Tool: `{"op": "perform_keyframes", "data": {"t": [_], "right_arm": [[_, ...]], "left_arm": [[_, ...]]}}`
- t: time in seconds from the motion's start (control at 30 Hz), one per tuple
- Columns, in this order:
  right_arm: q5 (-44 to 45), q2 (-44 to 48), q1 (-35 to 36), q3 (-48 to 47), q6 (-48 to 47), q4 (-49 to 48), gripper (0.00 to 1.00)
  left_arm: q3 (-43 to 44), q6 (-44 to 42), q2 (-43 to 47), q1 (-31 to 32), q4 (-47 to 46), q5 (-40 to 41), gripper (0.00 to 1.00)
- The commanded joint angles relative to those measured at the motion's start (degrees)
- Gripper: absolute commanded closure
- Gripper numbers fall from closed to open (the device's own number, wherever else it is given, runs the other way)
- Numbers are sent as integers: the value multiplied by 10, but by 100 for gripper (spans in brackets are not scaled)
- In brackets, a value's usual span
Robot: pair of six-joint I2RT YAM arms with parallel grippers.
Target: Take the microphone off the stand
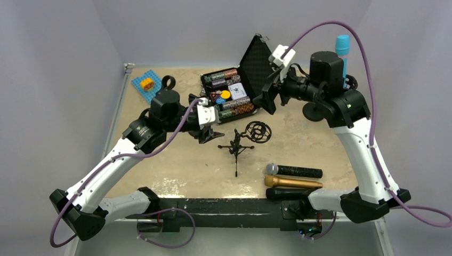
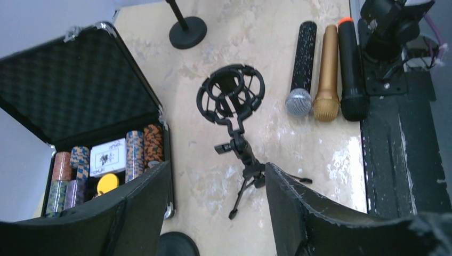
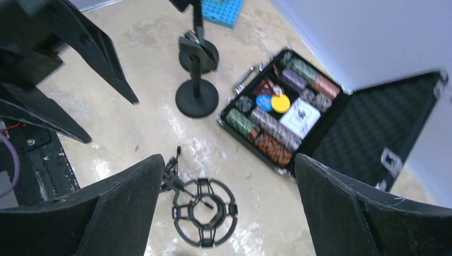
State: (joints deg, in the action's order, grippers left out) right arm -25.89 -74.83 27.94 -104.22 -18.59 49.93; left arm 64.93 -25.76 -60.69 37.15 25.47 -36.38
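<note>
A blue-topped microphone (image 1: 342, 47) stands upright at the back right on a round-based stand (image 1: 314, 111), partly hidden behind my right arm. My right gripper (image 1: 269, 93) (image 3: 229, 160) hangs open and empty in front of the case lid, left of that stand. A small tripod stand with an empty black shock mount (image 1: 251, 134) (image 2: 232, 98) (image 3: 203, 210) sits mid-table. My left gripper (image 1: 210, 133) (image 2: 217, 170) is open just left of the tripod, holding nothing. Three loose microphones, speckled black (image 1: 296, 171) (image 2: 301, 64), gold (image 1: 293, 182) (image 2: 328, 69) and plain black (image 1: 288, 193) (image 2: 352, 69), lie side by side near the front edge.
An open case of poker chips (image 1: 232, 93) (image 2: 114, 160) (image 3: 277, 120) sits at the back centre, lid raised. A blue baseplate with a yellow brick (image 1: 146, 84) lies back left. Beside it is a ring-topped stand (image 1: 168, 82) (image 3: 198, 50). Another round-based stand (image 3: 197, 98) stands nearby.
</note>
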Motion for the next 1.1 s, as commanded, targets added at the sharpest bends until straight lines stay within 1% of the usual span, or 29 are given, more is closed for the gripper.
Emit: {"op": "perform_keyframes", "data": {"t": [0.0,0.07,0.13,0.17,0.3,0.4,0.47,0.6,0.77,0.83,0.87,0.93,1.0,1.07], "right_arm": [[-38,59,-42,72,68,-32,5],[-27,90,-47,110,62,-33,5],[-15,114,-52,138,56,-33,5],[-7,125,-55,151,54,-33,5],[5,152,-74,180,64,-35,5],[-6,173,-91,204,71,-39,5],[-11,186,-100,216,75,-39,5],[-24,196,-115,223,81,-31,6],[-28,182,-117,222,82,-38,6],[-32,174,-118,216,86,-41,6],[-33,169,-118,212,87,-41,6],[-36,163,-119,207,90,-41,7],[-35,162,-119,206,92,-41,7],[-36,163,-119,209,94,-41,7]], "left_arm": [[60,37,-41,11,-1,-32,29],[67,59,-63,23,-9,-27,25],[71,87,-91,36,-16,-7,15],[77,94,-110,44,-12,2,12],[113,123,-177,71,16,75,12],[102,129,-203,73,2,118,14],[88,117,-215,73,-9,123,15],[80,102,-235,73,-8,104,18],[61,87,-247,73,-20,71,24],[58,74,-251,73,-21,57,30],[57,67,-254,73,-18,55,34],[61,45,-260,73,1,47,44],[68,22,-263,73,34,34,55],[76,18,-262,72,63,21,65]]}}
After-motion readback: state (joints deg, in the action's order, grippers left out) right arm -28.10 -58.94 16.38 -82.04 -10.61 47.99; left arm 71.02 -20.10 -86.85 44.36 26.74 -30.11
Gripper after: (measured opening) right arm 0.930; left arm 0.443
